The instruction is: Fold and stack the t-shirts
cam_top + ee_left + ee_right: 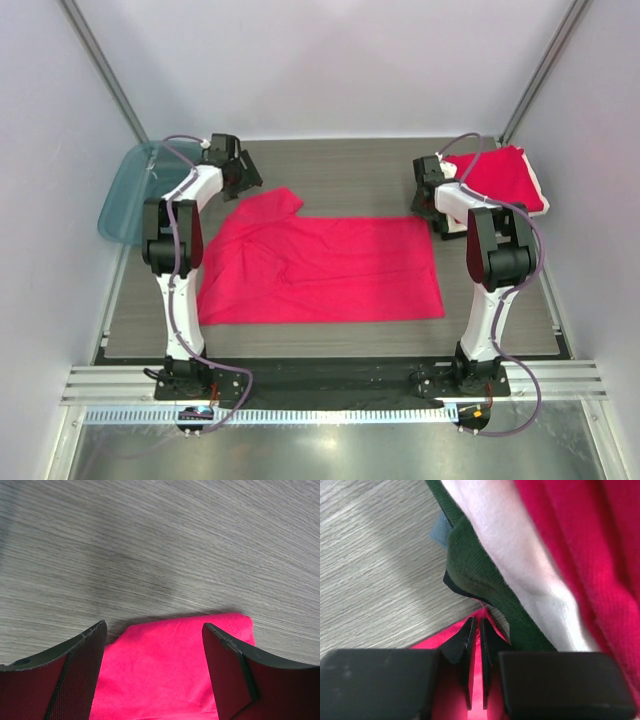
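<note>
A crimson-red t-shirt (320,268) lies spread across the middle of the table, with one sleeve (272,205) sticking out at its back left. My left gripper (243,178) hovers open just behind that sleeve. In the left wrist view the sleeve's end (170,670) lies between the spread fingers of the left gripper (154,630). My right gripper (432,208) is at the shirt's back right corner, shut on a pinch of the red fabric (476,680) where the right gripper (475,622) closes. Beside it lies a stack of shirts: red on top (500,175), white (505,545), dark green (480,570).
A translucent teal tray (130,190) leans at the table's back left edge, just left of my left arm. The stack sits at the back right corner. White walls enclose the table on three sides.
</note>
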Motion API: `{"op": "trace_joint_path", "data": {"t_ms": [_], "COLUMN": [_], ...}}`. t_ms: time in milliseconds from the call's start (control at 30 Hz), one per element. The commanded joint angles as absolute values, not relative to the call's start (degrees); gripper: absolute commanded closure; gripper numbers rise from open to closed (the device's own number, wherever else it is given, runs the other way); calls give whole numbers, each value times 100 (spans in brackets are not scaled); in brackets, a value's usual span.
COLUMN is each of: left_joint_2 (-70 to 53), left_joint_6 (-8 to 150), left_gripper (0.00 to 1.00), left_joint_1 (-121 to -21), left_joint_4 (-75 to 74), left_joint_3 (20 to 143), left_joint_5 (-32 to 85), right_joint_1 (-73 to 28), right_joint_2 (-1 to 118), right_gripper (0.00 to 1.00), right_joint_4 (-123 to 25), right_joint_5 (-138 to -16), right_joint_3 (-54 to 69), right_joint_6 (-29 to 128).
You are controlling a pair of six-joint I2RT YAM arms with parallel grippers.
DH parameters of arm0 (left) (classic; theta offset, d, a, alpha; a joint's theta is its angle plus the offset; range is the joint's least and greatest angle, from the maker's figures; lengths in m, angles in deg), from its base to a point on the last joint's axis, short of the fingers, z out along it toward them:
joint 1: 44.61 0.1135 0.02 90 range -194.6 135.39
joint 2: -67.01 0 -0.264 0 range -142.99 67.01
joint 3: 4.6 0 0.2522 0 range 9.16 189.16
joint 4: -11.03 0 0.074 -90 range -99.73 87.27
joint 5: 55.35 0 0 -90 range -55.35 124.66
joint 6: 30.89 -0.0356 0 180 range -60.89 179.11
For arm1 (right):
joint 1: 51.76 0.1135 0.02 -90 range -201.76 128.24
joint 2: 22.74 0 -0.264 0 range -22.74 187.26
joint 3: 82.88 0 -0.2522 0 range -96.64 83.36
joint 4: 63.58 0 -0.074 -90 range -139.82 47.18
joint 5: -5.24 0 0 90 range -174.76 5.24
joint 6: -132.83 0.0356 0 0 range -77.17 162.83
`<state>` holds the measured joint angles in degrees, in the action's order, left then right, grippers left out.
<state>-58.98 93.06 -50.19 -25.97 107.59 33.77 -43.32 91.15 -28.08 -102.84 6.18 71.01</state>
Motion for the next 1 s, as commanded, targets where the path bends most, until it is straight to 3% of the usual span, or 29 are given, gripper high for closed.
{"op": "trace_joint_path", "data": {"t_ms": [0,233,400,667,967], "left_joint_2": [-5893,-6007,-6183,-6438,-6174], "left_joint_6": [9040,8961,8891,8873,8574], "left_gripper": [22,17,17,27,26], "left_joint_1": [-5067,-5085,-5076,-5172,-5339], "left_joint_4": [-2707,-2804,-2892,-3068,-2725], "left_joint_3": [11120,11234,11409,11665,11138], "left_joint_5": [3623,3711,3712,3483,2939], "right_joint_1": [-4342,-4324,-4157,-4148,-4148], "right_joint_2": [8941,8950,8915,8897,8906], "right_gripper": [88,95,95,95,95], "right_joint_4": [-2864,-2951,-2969,-2978,-2969], "right_joint_5": [-10435,-10321,-10681,-10682,-10524], "right_joint_3": [514,593,620,620,602], "right_joint_6": [7034,6955,6867,6840,6823]}}
